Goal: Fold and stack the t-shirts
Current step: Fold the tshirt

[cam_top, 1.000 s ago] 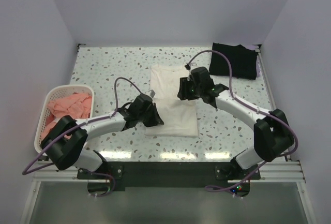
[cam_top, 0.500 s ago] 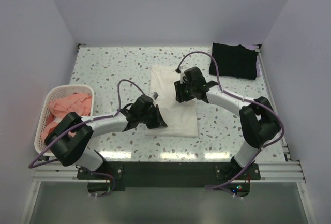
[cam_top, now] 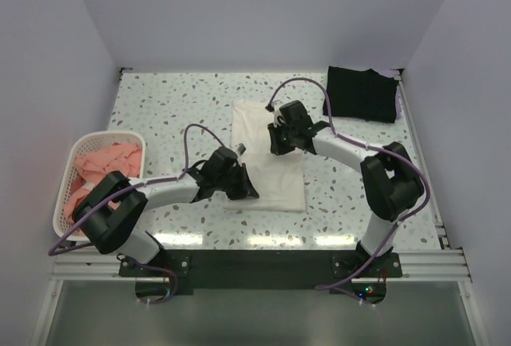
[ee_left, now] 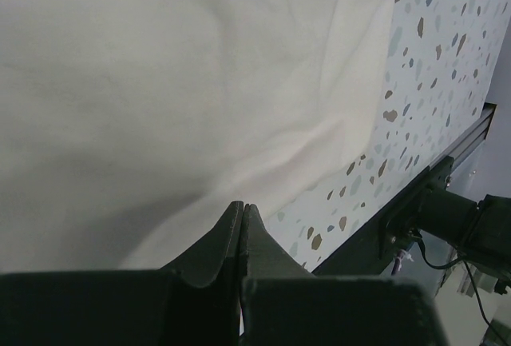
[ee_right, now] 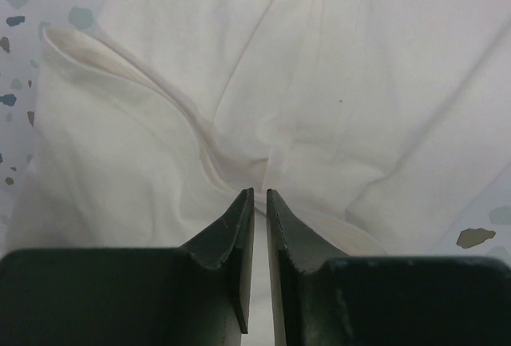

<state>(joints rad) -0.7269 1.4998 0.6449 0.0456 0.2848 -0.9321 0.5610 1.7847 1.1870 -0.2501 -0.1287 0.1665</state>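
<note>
Right arm has swung in since a second ago: its elbow has tucked and the right gripper (cam_top: pixel 275 137) now sits further left and further out over the white t-shirt (cam_top: pixel 275 180). The left gripper (cam_top: pixel 241 186) has only nudged sideways along the near hem. The white shirt lies flat on the counter (cam_top: pixel 176 106) between the two arms, with its long axis running straight out from the bases. Left gripper is at the shirt's near-left edge, so the cloth spreads ahead of it and to its right, with bare counter just off its left side. Its fingers are clenched with the tips meeting right on the hem, which reads as a pinch on the edge. Right gripper is over the far half, with cloth on all sides of it. Its fingers are nearly closed, a thin slit between them and a crease running up to the tips. Can't tell if that crease is actually nipped. My read: the next fold goes across the short axis. Left arm is nearer the near end, right arm nearer the far end, so near-to-far is the direction that matters. The black t-shirt (cam_top: pixel 363 94) is already folded, well off to the right gripper's right and beyond it. The pink t-shirts (cam_top: pixel 108 162) are in the basket (cam_top: pixel 60 202), well to the left gripper's left.
</note>
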